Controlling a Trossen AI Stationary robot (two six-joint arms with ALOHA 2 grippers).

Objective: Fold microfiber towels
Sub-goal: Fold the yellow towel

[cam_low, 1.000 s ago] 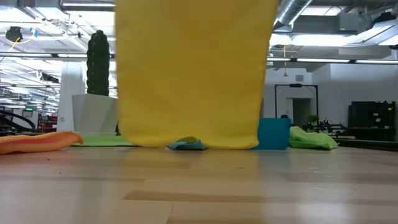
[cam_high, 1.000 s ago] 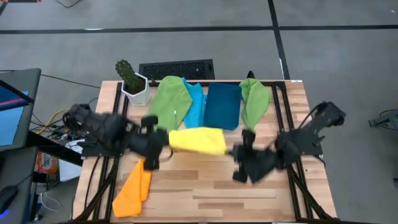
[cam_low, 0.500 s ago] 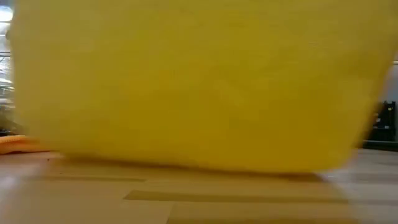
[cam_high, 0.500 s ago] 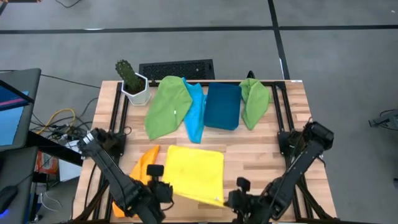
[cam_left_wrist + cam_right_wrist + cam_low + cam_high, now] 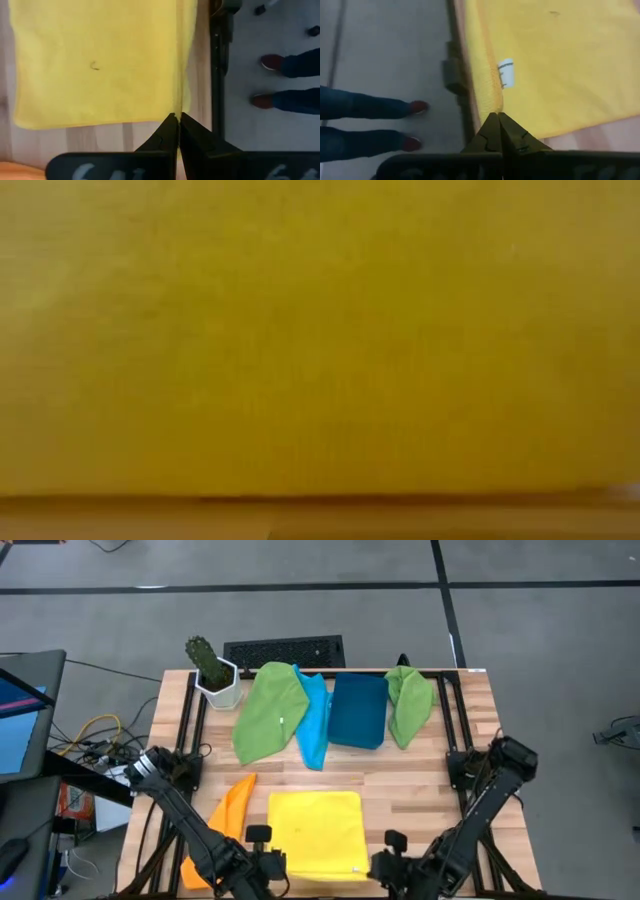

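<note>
the yellow towel (image 5: 317,833) is held up over the table (image 5: 420,790); left tool (image 5: 274,867) and right tool (image 5: 377,865) each pinch tight its near corners, beyond it the blue bin (image 5: 358,710).

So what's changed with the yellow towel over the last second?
Both grippers, left and right, carried the yellow towel from mid-table to the near edge and lowered it partway, each staying shut on a near corner. The other towels, bin and cactus stayed put.
</note>
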